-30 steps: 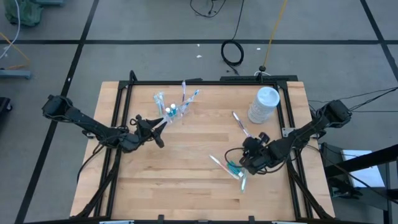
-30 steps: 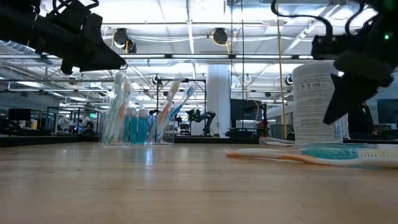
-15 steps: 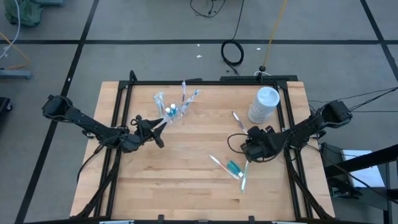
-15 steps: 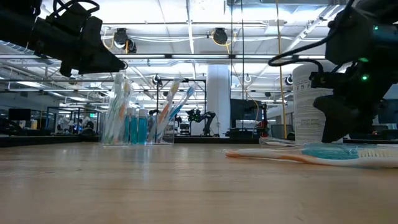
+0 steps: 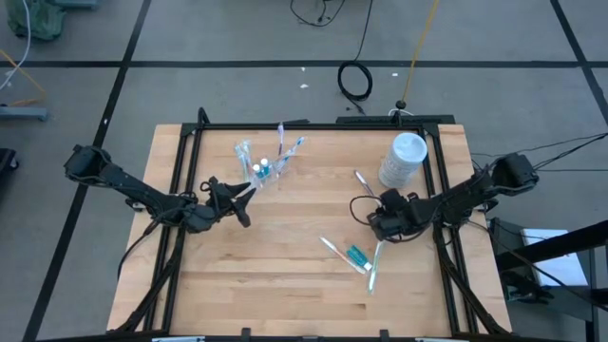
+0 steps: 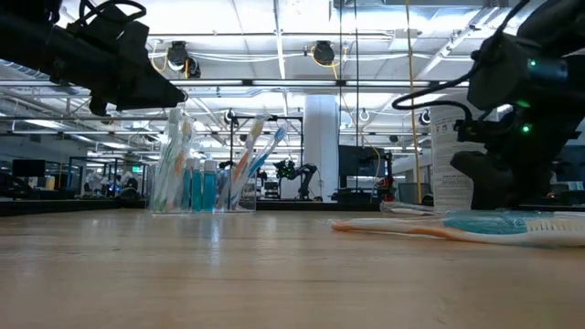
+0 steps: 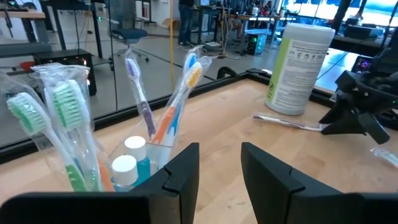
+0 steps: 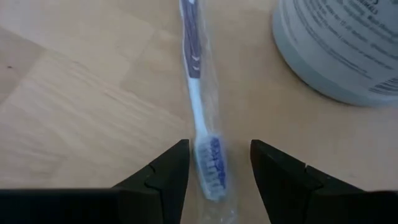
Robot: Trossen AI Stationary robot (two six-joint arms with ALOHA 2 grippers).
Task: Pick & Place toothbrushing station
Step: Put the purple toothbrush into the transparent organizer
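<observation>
A small clear cup point(image 5: 263, 169) stands upright at the far left, holding several wrapped toothbrushes point(image 7: 180, 87) and white-capped teal tubes point(image 7: 127, 163). My left gripper point(image 7: 219, 163) hovers open just beside the cup on its near side, with nothing between its fingers. A purple-handled toothbrush point(image 8: 198, 93) in clear wrap lies flat on the table near the white container. My right gripper point(image 8: 214, 155) is open low over it, one finger on each side of the bristle head point(image 8: 211, 163), not touching it as far as I can see.
A tall white lidded container point(image 5: 404, 160) stands at the far right, close behind the purple toothbrush. Two more toothbrushes and a teal tube point(image 5: 355, 255) lie on the table nearer the front edge. A black frame point(image 5: 313, 124) borders the wooden table.
My right gripper has left the toothbrushes and tube near the front. It has gone toward the far edge and down to the purple toothbrush, rolling its wrist on the way. The tube and the two brushes now lie uncovered.
</observation>
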